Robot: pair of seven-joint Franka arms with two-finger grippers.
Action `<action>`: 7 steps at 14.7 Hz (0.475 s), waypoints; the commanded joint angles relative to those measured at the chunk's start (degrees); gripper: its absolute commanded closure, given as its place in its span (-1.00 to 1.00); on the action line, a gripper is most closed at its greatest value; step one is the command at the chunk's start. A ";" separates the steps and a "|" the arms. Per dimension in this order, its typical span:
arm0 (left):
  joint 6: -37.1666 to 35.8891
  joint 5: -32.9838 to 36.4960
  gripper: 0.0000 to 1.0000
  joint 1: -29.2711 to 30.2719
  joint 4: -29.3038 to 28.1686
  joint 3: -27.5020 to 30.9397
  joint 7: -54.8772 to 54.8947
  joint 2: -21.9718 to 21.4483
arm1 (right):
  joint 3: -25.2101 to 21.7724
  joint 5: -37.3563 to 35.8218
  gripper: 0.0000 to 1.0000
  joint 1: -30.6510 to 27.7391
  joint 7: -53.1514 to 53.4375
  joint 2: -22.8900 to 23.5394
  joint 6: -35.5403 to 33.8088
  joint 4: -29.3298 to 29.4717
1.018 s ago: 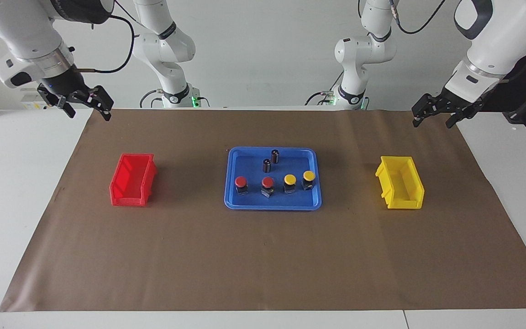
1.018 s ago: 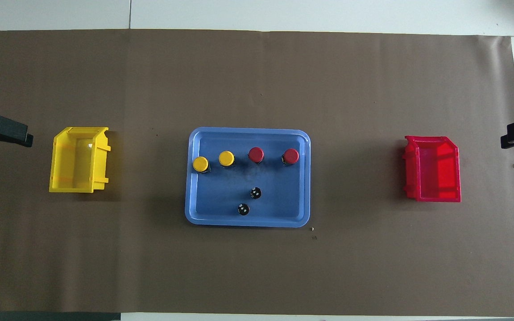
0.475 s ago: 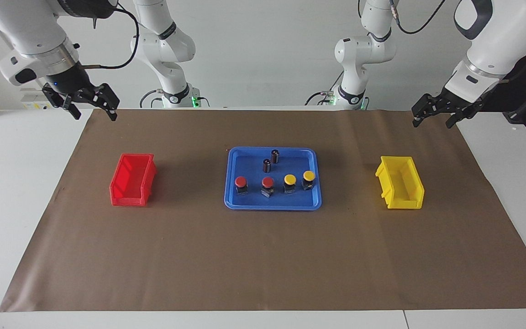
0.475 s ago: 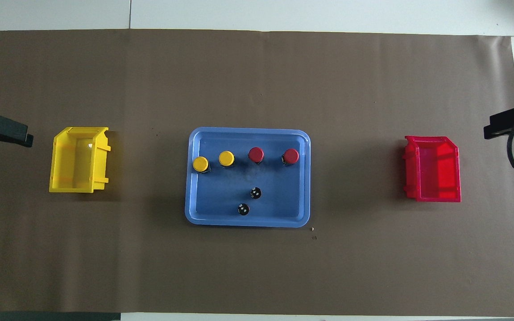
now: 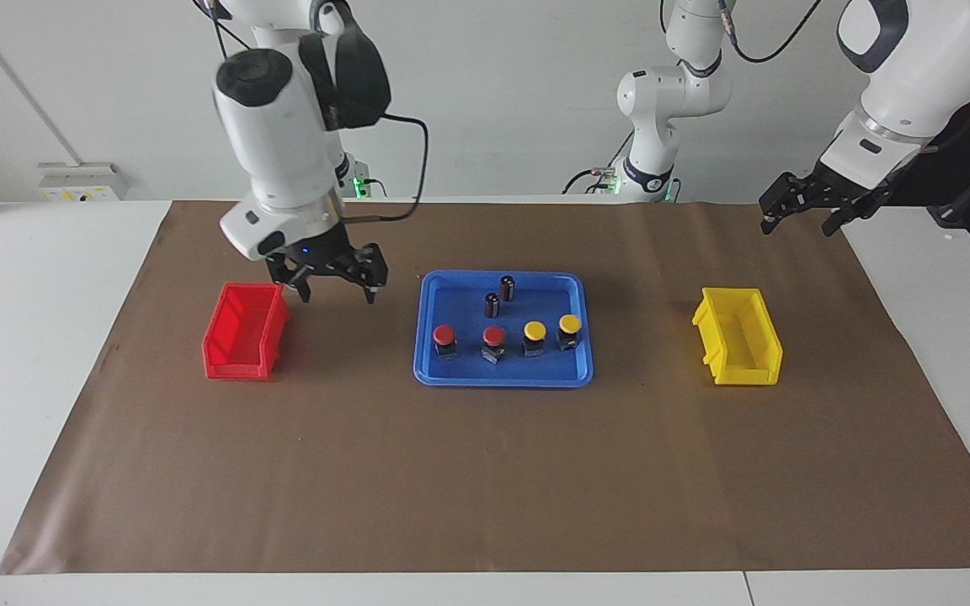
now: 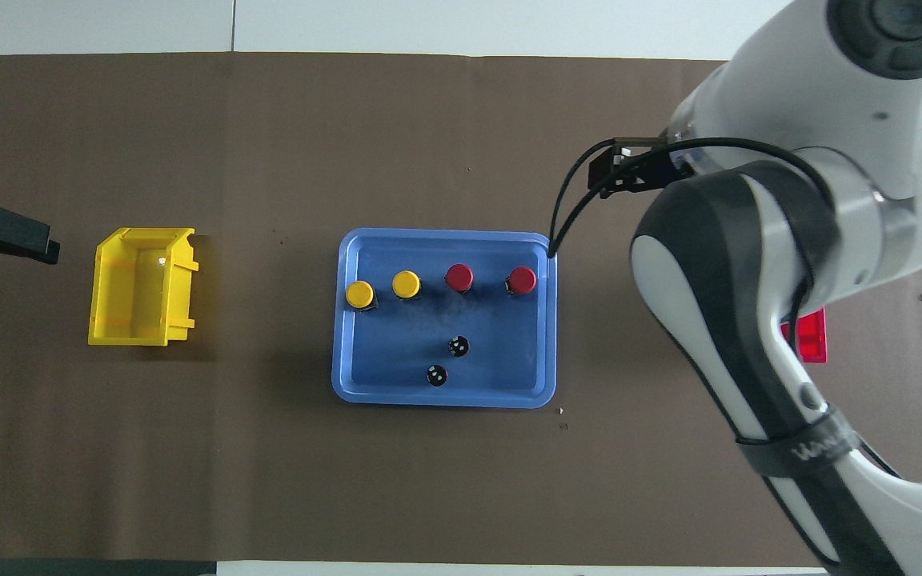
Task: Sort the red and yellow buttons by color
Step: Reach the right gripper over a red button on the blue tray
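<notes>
From my remote station I find both tools above the brown paper sheet [image 5: 485,471] that covers the desk [image 5: 22,337]. The right tool [image 5: 335,286] hangs with fingers spread and empty over the sheet between the red bin [image 5: 242,332] and the blue tray [image 5: 503,374], well above the paper. The left tool [image 5: 801,215] waits, fingers spread and empty, over the sheet's edge toward the left arm's end, a short way outside the yellow bin [image 5: 739,337]. In the tray, two dark cylinders [image 5: 499,296] stand nearest the robots. Farther out, the four buttons stand in one row: two red buttons [image 5: 468,337] toward the right arm's end and two yellow buttons [image 5: 551,327] toward the left arm's end, the outermost yellow one close to the tray's wall. The bins lie well apart from the tray on either end, leaving open paper between. Past the tray, the sheet runs bare to its edge.
</notes>
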 commanded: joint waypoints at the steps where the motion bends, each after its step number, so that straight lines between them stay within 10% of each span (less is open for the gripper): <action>1: -0.21 -0.07 -1.00 0.31 -1.74 -0.06 0.41 -1.72 | -0.11 -1.01 -1.00 4.17 6.43 3.16 6.56 -2.71; 7: -0.12 -0.07 -1.00 0.31 -1.74 -0.06 0.41 -1.72 | -0.03 -1.10 -1.00 6.65 7.86 1.51 16.14 -14.47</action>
